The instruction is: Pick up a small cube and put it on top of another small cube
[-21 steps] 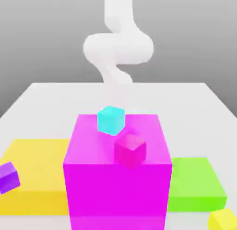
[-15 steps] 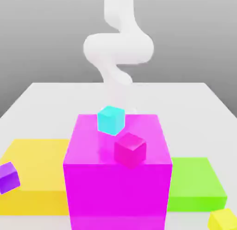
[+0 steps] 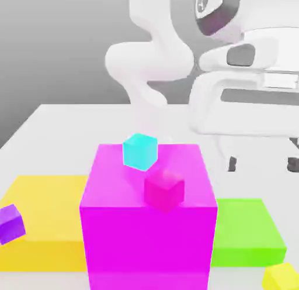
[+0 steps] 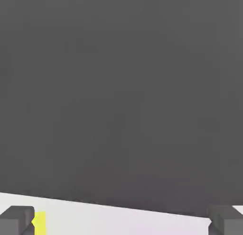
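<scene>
The small cube (image 3: 283, 277), bright yellow, lies on the table at the exterior view's lower right corner, in front of the green slab. A cyan small cube (image 3: 140, 151) and a magenta small cube (image 3: 164, 188) rest on top of the big magenta block (image 3: 149, 236). A purple small cube (image 3: 10, 223) sits tilted on the yellow slab (image 3: 47, 213). My gripper (image 3: 261, 164) hangs open and empty above the table at the exterior view's right, behind the green slab and well above the yellow cube. In the hand view my gripper (image 4: 121, 223) shows both fingertips (image 4: 16, 221) wide apart.
A flat green slab (image 3: 245, 231) lies to the exterior view's right of the magenta block. The white table (image 3: 70, 125) stretches behind the blocks. A yellow strip (image 4: 39, 222) shows beside one fingertip in the hand view; what it belongs to I cannot tell.
The arm's hand and open fingers have come into the exterior view at the upper right. The cubes and blocks have stayed in place.
</scene>
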Motion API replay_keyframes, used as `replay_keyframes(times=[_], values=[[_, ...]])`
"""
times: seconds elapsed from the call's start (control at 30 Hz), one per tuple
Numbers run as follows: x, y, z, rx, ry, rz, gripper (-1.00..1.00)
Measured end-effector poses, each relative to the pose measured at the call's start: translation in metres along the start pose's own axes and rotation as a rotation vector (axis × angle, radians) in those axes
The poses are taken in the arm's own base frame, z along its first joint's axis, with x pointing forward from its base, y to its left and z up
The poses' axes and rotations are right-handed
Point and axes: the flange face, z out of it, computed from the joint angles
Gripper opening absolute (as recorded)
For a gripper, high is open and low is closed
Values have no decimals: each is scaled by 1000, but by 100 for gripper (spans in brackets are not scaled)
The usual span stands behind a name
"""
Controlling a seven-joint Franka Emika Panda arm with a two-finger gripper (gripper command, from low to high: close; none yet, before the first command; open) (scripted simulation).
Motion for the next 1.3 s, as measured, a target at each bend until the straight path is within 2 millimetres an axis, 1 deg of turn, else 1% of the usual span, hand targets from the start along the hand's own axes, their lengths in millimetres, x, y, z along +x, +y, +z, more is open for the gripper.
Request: replay_keyframes(times=[0.1,0.17,0.33,0.37,0.47,0.5,0.67,0.7,0.73,0.77,0.83,0.87,0.93,1.0,1.07,1.17,1.23,1.3], values=[[-23,-11,47,-32,-60,-19,0],[-41,-18,78,-51,-102,-34,0],[-97,-29,148,-91,-215,-70,0],[-105,-30,162,-94,-227,-73,0],[-119,-27,207,-97,-239,-75,0],[-123,-25,218,-98,-240,-76,-100],[-123,-25,218,-96,-240,-75,-100],[-125,-24,224,-97,-240,-76,-100],[-123,-25,219,-97,-240,-76,-100],[-121,-27,209,-96,-240,-75,-100],[-114,-30,182,-97,-241,-75,-100],[-102,-31,169,-88,-226,-71,-100],[-59,-24,142,-86,-177,-33,-100],[-19,-10,114,-98,-136,19,-100],[11,7,87,-118,-115,74,-100],[43,36,46,-145,-104,158,-100],[64,60,18,-158,-105,225,-100],[79,84,-10,-163,-112,286,-100]])
